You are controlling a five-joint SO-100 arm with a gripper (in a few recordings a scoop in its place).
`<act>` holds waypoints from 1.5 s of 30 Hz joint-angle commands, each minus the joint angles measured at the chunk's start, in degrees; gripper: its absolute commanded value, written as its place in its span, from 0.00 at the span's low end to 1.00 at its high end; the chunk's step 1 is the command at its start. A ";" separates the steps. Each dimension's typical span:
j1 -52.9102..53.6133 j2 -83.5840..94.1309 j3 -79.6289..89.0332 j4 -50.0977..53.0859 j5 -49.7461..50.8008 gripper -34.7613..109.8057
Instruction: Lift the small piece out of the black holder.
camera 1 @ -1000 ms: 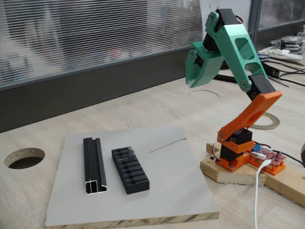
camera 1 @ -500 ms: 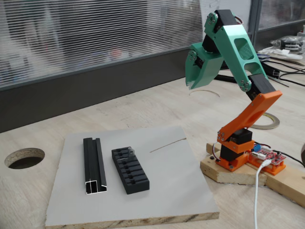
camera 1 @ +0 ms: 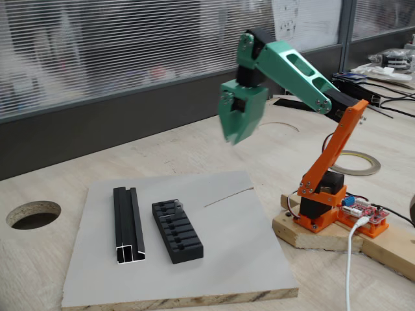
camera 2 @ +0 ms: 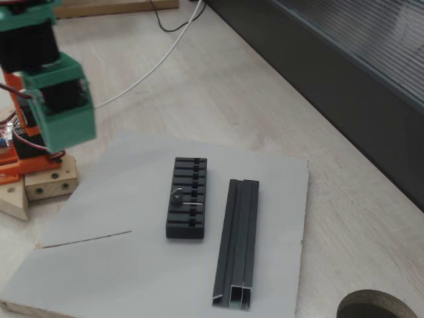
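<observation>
Hand (camera 1: pixel 235 137): green, two-fingered, hanging in the air well above and behind the grey board (camera 1: pixel 240 259). Its tip is motion-blurred in one fixed view and cropped to the body (camera 2: pixel 56 109) in the other, but the fingers are together. It carries nothing that you can see.

Small piece (camera 2: pixel 177 195): tiny silver-grey metal bit seated in the top of the black holder (camera 2: pixel 187 199), near one end; in the other fixed view it shows nearer the holder's middle. Judge it very light, rigid, smooth and probably slippery between hard fingers. It is thin, so expect it to twist or pop out if you pinch it off-centre. Take hold of the part that stands proud of the slot, fingers on its flat sides, and pull straight up so it does not bind. Its exact shape is too small to make out.

Black holder: matte block with a row of cross slots, lying flat on the board. Likely light enough to lift with the piece if the fit is tight.

Black rail (camera 2: pixel 236 245): longer channel section just beside the holder, not touching it.

Tabletop (camera 1: pixel 194 142): pale wood.

Writing, brands, labels: none legible on any item.
</observation>
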 commanded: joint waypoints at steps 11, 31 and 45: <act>-13.27 -1.67 0.09 -8.96 41.48 0.29; -18.81 -4.31 6.50 -8.79 48.25 0.29; -18.63 -4.48 6.59 -9.40 48.52 0.29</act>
